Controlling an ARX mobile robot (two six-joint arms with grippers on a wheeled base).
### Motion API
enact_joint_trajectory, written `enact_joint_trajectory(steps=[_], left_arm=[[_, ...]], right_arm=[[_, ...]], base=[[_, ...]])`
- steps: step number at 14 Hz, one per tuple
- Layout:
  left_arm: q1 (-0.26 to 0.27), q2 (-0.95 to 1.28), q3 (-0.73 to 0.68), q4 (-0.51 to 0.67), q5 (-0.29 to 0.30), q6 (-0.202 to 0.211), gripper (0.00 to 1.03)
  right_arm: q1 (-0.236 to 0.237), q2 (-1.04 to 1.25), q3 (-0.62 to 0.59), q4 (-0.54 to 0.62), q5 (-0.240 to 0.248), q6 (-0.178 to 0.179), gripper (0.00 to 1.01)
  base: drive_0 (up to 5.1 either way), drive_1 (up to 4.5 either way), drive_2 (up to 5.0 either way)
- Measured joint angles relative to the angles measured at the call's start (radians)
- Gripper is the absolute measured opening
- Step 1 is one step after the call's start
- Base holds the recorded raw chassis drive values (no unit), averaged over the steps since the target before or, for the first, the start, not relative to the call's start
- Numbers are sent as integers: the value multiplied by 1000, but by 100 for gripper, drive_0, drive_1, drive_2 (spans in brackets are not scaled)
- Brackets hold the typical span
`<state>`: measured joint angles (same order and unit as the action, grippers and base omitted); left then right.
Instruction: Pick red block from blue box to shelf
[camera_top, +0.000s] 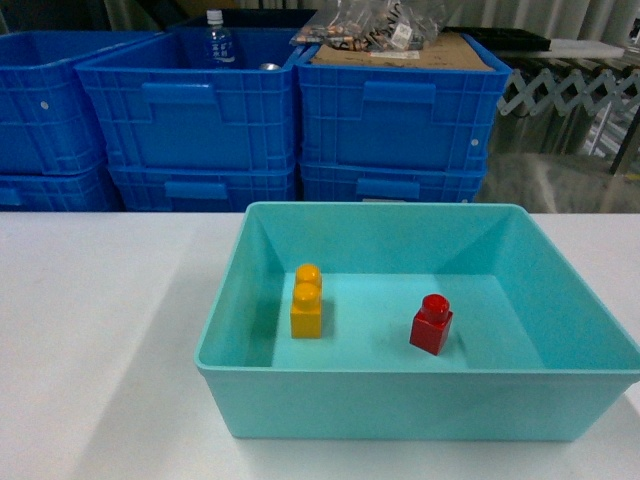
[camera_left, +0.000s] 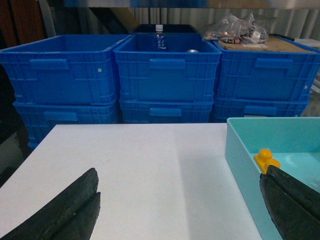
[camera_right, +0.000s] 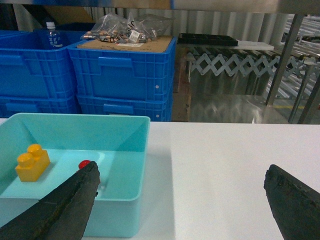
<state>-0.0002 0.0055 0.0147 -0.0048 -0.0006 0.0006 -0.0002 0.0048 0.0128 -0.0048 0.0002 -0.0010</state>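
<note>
red block (camera_top: 431, 324): stands upright on the floor of the blue box, right of centre in the head view, stud up; in the right wrist view only its red top shows, just above the left finger.
blue box (camera_top: 420, 209): turquoise bin on the white table (camera_top: 110, 330), lower centre of the head view; open top, sloping walls.
yellow brick (camera_top: 307, 301): two-stud brick standing in the same box, left of the red block and apart from it.
left gripper (camera_left: 180, 207): not seen in the head view; in its own wrist view both dark fingers sit at the lower corners, spread wide, nothing between them, over bare table just left of the box.
right gripper (camera_right: 182, 202): spread wide, holding nothing; left finger in front of the box's near wall, left of its right corner, right finger over bare table.
shelf (camera_right: 295, 55): steel uprights and rails at the upper right of the right wrist view, beyond the table.
blue crates (camera_top: 240, 110): stacked along the top of the head view, behind the table; one holds a bottle (camera_top: 217, 38), another carries clear bags (camera_top: 375, 22) on cardboard.
</note>
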Motion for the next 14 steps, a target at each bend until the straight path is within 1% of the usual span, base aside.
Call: enact_joint_trajectory(steps=[14], left_arm=[[0, 0, 0, 0, 0, 0, 98]], right_arm=[[0, 0, 0, 0, 0, 0, 98]], base=[[0, 0, 0]])
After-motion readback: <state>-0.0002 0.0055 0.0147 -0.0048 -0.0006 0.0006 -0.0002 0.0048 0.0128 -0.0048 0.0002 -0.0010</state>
